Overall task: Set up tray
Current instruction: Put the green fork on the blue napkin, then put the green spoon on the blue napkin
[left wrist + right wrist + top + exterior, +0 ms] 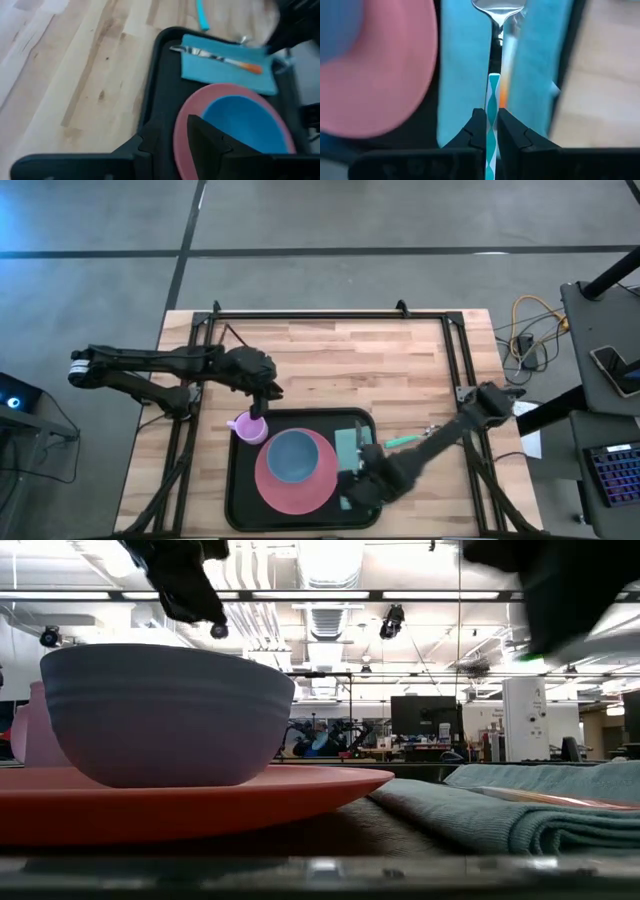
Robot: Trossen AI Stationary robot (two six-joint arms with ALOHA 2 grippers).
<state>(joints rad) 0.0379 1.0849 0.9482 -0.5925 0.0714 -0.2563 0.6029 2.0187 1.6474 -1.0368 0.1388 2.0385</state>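
The black tray (pixel 240 500) lies at the table's near middle. On it stand a pink plate (pixel 300 490) with a blue bowl (pixel 292 456), a folded teal napkin (pixel 348 448) and a small pink cup (pixel 248 428) in the far left corner. An orange-handled utensil (pixel 220 59) lies on the napkin. My left gripper (pixel 262 406) hovers high, beyond the cup, fingers (pixel 205 137) apart and empty. My right gripper (pixel 491 127) is over the napkin, shut on a utensil with a teal-and-white striped handle; its metal head (pixel 497 6) points to the table's far side. My right gripper pinches the thin striped handle (pixel 493 97) between its two fingers (pixel 479 131). The handle runs across the fingers, not along them. The gripper comes slanting down from the table's right side. The utensil is over the napkin beside the orange handle; whether it rests there I cannot tell.
Another teal-handled utensil (pixel 400 441) lies on the wood just right of the tray. A black frame (pixel 330 314) borders the table's far and side edges. Bare wood (pixel 340 370) lies beyond the tray.
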